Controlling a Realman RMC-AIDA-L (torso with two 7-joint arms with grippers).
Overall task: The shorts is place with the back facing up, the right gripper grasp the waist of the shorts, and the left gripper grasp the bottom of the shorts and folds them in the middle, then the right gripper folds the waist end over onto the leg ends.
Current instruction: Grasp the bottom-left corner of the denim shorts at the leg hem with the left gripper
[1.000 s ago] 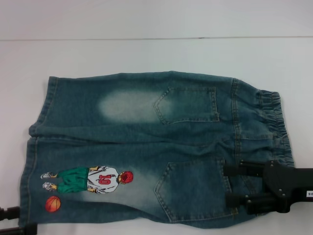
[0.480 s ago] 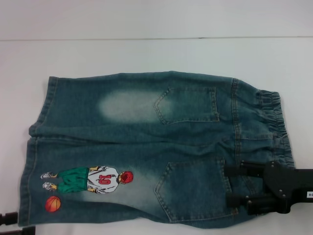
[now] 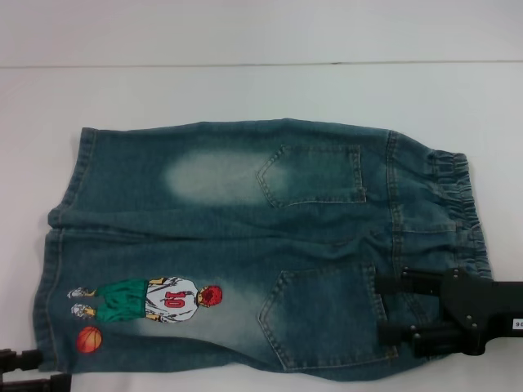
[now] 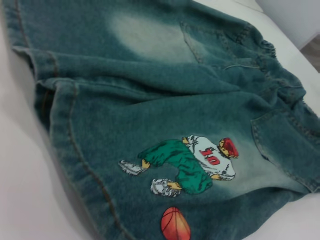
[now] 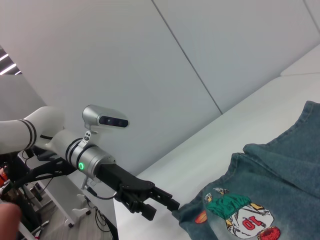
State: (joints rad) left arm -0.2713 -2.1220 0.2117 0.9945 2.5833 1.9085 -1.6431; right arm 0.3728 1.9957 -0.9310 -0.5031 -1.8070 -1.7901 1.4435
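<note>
Shorts (image 3: 253, 245) are laid flat, back up, on the white table (image 3: 245, 90). Spread fingers of the right gripper (image 3: 391, 309) are positioned over the near pocket beside the waist (image 3: 458, 208); the left gripper (image 5: 167, 204), fingers parted, is held just off the leg ends (image 3: 57, 278).

Right gripper (image 3: 382, 309): black boxy body with a small white label, reaching in from the right edge of the head view, two fingers spread apart and pointing left. Left gripper (image 5: 167, 204): black, on a silver wrist with green light lit, white arm behind, fingers parted, tilted downward.
</note>
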